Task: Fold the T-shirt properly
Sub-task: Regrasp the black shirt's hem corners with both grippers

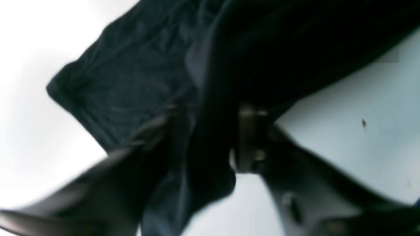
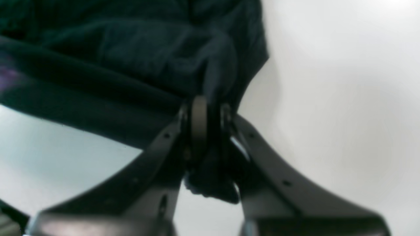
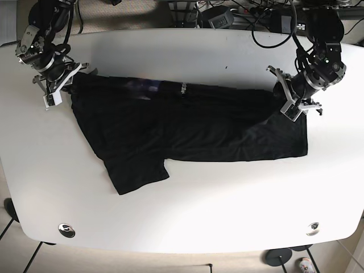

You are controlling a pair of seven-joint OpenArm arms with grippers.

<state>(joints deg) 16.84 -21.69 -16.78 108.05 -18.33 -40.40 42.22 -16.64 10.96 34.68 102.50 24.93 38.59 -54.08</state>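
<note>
A black T-shirt (image 3: pixel 187 128) lies spread across the white table (image 3: pixel 187 210), its far edge stretched in a raised line between both arms. My left gripper (image 3: pixel 282 98), on the base view's right, is opening at the shirt's right edge; the left wrist view shows dark cloth (image 1: pixel 137 82) between its fingers (image 1: pixel 251 137). My right gripper (image 3: pixel 71 82), on the base view's left, is shut on the shirt's left corner; the right wrist view shows a fold of cloth (image 2: pixel 210 177) clamped between its pads (image 2: pixel 198 121). One sleeve (image 3: pixel 136 173) sticks out toward the front left.
Cables and dark equipment (image 3: pixel 239 14) crowd the table's far edge. Two round metal fittings (image 3: pixel 66 230) (image 3: pixel 310 228) sit near the front corners. A small dark speck (image 3: pixel 226 67) marks the table behind the shirt.
</note>
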